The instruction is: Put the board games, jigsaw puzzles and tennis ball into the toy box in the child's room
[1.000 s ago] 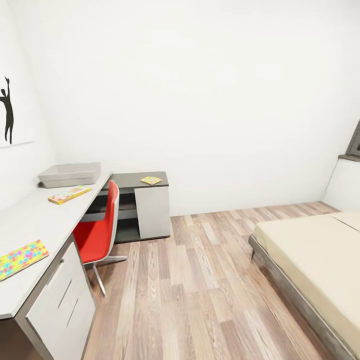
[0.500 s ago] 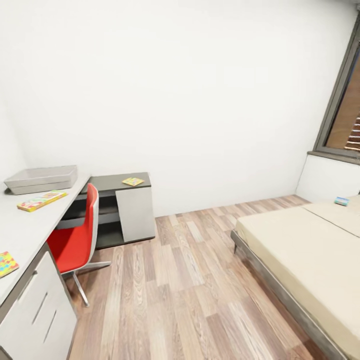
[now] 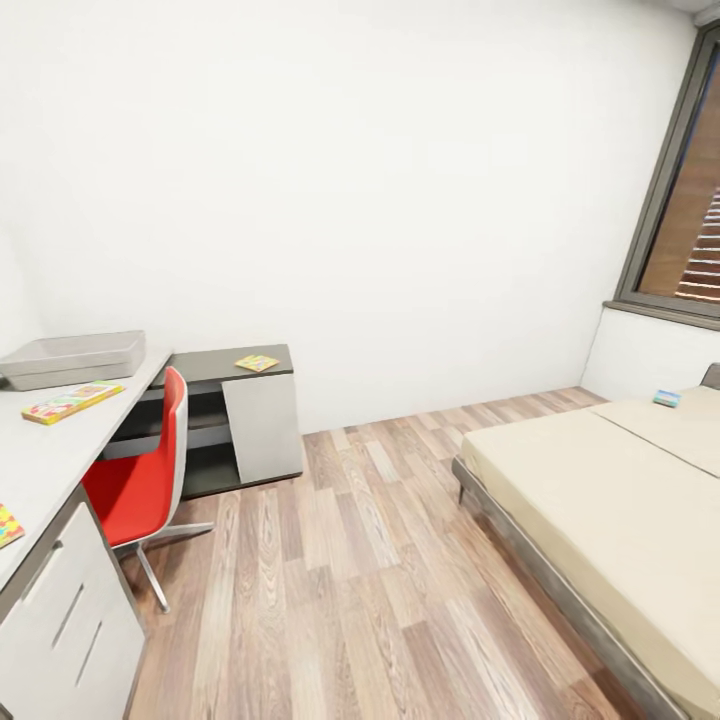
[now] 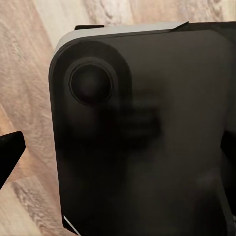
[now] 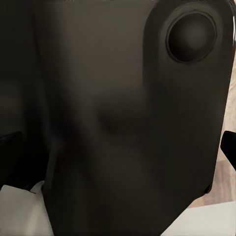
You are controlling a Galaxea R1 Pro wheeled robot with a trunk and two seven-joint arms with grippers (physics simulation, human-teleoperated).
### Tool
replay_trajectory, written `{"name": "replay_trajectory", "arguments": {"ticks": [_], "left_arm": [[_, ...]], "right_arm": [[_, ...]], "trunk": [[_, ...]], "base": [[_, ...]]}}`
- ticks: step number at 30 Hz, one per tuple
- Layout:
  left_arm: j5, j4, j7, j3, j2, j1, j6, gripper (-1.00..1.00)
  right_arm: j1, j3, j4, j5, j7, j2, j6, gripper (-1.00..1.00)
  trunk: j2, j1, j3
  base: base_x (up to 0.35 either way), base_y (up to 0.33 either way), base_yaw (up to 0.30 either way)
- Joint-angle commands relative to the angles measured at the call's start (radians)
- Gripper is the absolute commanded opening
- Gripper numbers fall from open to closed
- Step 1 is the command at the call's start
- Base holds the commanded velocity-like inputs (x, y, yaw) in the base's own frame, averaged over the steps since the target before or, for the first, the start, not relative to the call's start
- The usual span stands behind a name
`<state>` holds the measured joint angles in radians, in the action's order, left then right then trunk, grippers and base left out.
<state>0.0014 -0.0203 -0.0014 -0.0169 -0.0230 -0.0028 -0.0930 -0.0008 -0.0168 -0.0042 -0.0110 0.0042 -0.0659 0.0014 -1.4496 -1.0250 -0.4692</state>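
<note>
- The toy box sat at the far end of the table, with a board game lying just in front of it.
- A jigsaw puzzle lay on the dark corner section; another puzzle poked in at the near edge.
- One small game box rested on the bed, far side.
- The red chair was tucked by the desk.
- Wrist cams were blocked by dark robot body, so can't tell either gripper's state.

L-shaped desk bearing grey bin, game box, puzzle sheet, bed carrying small box
</note>
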Motion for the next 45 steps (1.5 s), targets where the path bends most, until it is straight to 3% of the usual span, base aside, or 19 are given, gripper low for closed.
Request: {"name": "replay_trajectory", "arguments": {"ticks": [1, 18, 32, 45], "left_arm": [[0.000, 0.000, 0.000, -0.002, 0.000, 0.000, -0.003, 1.00], [0.000, 0.000, 0.000, -0.002, 0.000, 0.000, -0.004, 1.00], [0.000, 0.000, 0.000, -0.001, 0.000, 0.000, -0.005, 1.00], [0.000, -0.001, 0.000, 0.003, 0.001, 0.000, -0.004, 1.00]], "right_arm": [[0.000, -0.002, 0.000, -0.001, 0.000, 0.000, 0.000, 1.00], [-0.001, -0.002, 0.000, -0.001, 0.000, 0.000, 0.000, 1.00], [0.000, -0.002, 0.000, 0.000, 0.000, 0.001, 0.000, 1.00], [-0.001, -0.002, 0.000, -0.001, -0.001, 0.000, 0.001, 1.00]], "trunk": [[0.000, 0.000, -0.001], [0.000, 0.000, -0.002], [0.000, 0.000, -0.010], [0.091, 0.050, 0.028]], "base": [[-0.006, -0.052, -0.004], [-0.001, -0.127, -0.010], [0.000, -0.045, -0.197], [0.000, -0.002, -0.070]]}}
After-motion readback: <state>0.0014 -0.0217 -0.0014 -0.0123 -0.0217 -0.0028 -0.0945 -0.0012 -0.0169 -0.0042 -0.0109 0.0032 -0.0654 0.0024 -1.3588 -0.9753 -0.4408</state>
